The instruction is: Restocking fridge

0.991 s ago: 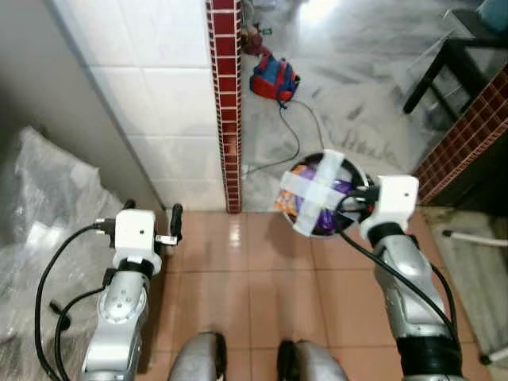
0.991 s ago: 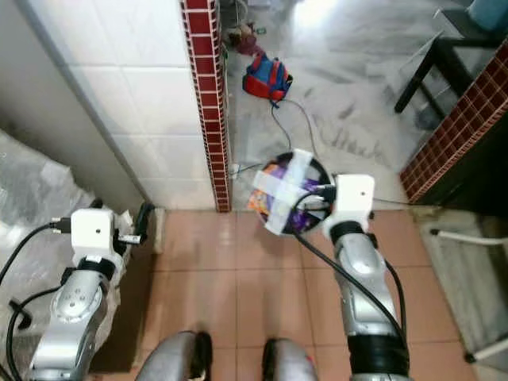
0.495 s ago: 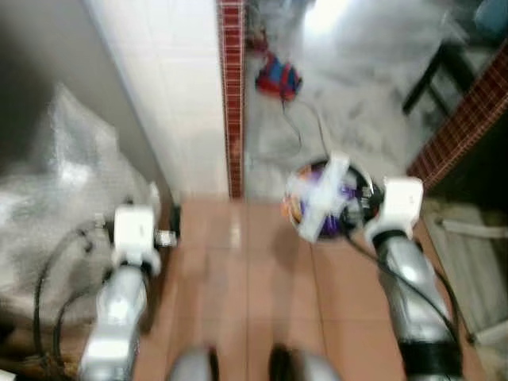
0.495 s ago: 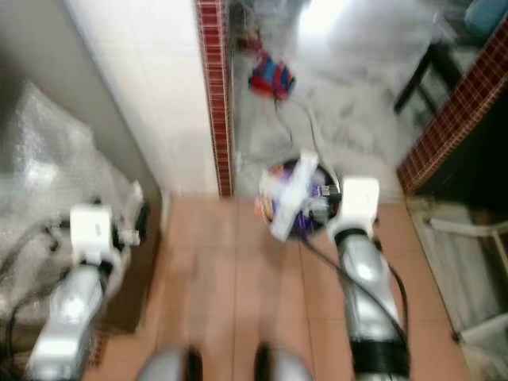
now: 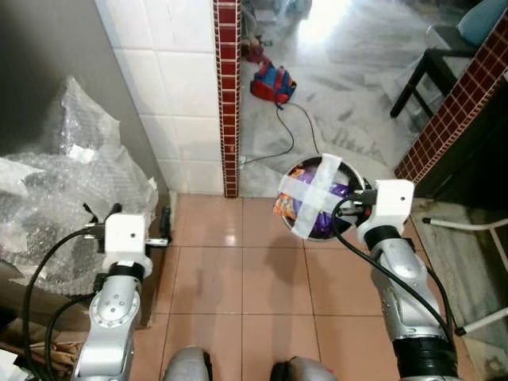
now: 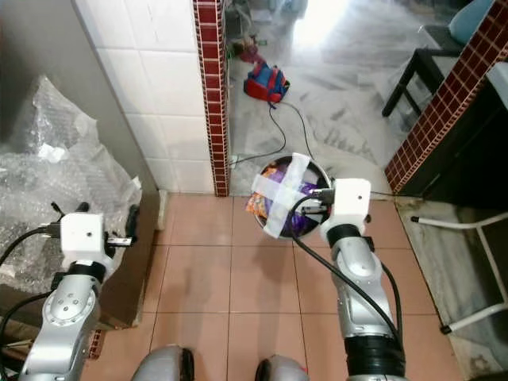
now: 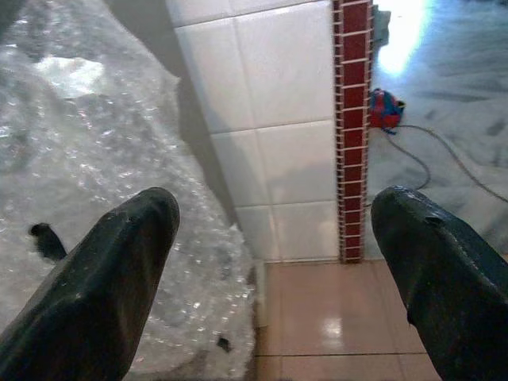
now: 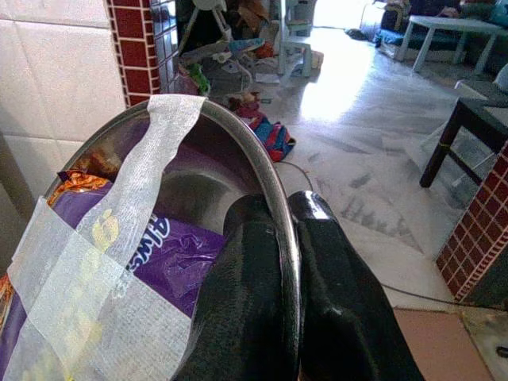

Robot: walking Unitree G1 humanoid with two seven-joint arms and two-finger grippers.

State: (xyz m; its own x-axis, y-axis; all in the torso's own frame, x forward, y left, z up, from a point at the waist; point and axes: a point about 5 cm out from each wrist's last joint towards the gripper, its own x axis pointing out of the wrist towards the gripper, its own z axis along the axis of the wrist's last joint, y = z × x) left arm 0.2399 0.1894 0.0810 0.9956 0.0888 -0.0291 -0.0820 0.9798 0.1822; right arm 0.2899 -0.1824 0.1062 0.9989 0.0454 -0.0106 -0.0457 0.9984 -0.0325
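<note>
Steel round bowl [image 5: 353, 179], taped, right end effector [image 8: 279, 230] pinching rim

left hand [image 7: 270, 262]: fingers spread, held forward | right hand [image 8: 282, 238]: fingers pinched together, raised

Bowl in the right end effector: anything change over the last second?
Nothing let go. The right end effector stays shut on the rim of the taped bowl, held as before. The bowl and the camera view have shifted; more bubble wrap shows on the left. The left end effector stays open, holding nothing.
</note>
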